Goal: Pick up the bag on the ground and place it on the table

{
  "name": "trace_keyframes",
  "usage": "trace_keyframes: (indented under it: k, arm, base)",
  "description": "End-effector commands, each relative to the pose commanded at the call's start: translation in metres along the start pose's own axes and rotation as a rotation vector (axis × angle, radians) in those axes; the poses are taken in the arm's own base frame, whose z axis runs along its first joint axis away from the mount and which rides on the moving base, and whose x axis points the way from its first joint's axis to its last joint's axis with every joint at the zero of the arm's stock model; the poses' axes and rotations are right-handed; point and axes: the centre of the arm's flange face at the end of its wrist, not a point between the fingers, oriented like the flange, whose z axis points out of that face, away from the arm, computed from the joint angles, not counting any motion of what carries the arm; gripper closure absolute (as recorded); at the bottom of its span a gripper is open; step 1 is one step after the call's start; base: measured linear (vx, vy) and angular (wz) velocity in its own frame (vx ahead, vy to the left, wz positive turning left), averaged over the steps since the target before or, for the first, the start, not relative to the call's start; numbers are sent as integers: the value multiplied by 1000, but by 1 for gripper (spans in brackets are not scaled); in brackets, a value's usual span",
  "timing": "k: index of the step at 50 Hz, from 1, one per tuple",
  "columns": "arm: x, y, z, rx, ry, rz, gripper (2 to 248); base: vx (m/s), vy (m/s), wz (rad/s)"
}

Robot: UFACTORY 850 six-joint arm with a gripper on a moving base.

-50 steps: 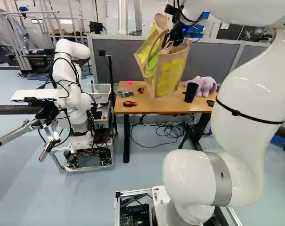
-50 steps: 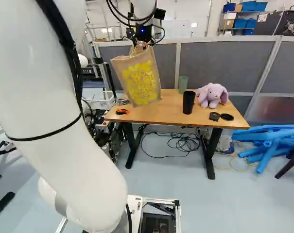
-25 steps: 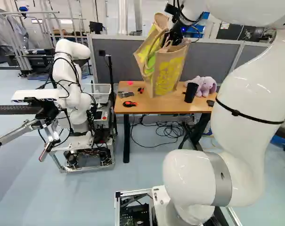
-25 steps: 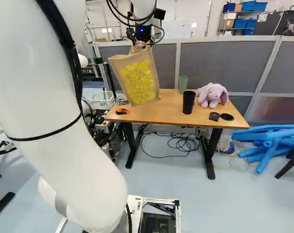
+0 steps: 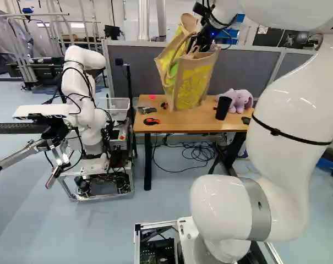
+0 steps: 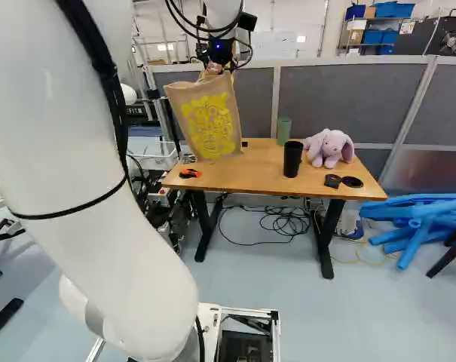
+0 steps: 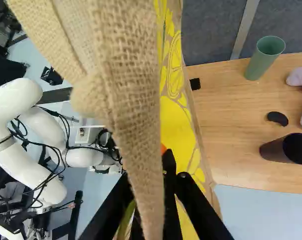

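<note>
Pincer (image 6: 216,69) nose-down, with the bag (image 6: 210,124) in its pinch, higher than the table (image 6: 250,177), arm (image 6: 99,219) raised and outstretched.

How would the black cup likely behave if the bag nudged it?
The black cup may well tip, standing tall and narrow on the table. Once over, its round wall would probably let it roll. It looks hollow, so likely light, though I can't see its contents.
</note>
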Motion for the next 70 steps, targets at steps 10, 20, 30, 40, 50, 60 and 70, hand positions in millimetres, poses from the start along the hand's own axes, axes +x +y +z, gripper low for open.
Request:
trace_keyframes:
  k: [10,20,30,40,50,60,70]
  arm:
    - [0,10,10,-5,-15,16,229]
    - [0,23,21,-12,-32,36,229]
    - [0,38,33,-19,-49,57,229]
    - [1,53,46,-26,-65,77,229]
    - [2,68,58,-32,-81,97,229]
    - [4,82,72,-37,-96,115,229]
    - [5,91,84,-38,-110,126,229]
  base:
    - [0,0,0]
    - [0,0,0]
    - [0,0,0]
    - [0,0,0]
    - [0,0,0]
    - [0,0,0]
    - [0,0,0]
